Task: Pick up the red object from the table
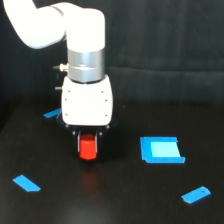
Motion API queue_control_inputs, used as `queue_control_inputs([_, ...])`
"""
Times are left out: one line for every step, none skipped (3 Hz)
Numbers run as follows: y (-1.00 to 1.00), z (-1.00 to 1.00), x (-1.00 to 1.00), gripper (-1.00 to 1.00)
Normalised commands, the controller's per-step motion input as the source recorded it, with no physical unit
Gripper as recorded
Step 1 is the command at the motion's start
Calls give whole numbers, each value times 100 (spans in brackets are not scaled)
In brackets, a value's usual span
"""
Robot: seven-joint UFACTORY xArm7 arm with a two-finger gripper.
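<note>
Red object (pixel 88 148) gripped betw. fingers (pixel 89 145), just off table (pixel 110 200), blue pieces (pixel 161 150) well apart.

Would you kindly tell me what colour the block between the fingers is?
Red-orange; the red object shows in the exterior view, the only view.

You have the red object (pixel 88 148) between the gripper (pixel 89 145) fingers, flat piece (pixel 160 150) to the exterior view's right on the table (pixel 115 200).

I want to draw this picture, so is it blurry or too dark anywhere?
In the exterior view everything looks a bit soft; the table and backdrop are very dark and nearly merge, the gripper's dark fingers are hard to make out against them, while the red object stands out brightly, with a faint reddish glow on the table below it.
</note>
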Motion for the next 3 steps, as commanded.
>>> queue_control_inputs([14,93,8,-100])
queue_control_inputs([15,100,10,-100])
queue_control_inputs([20,100,0,-97])
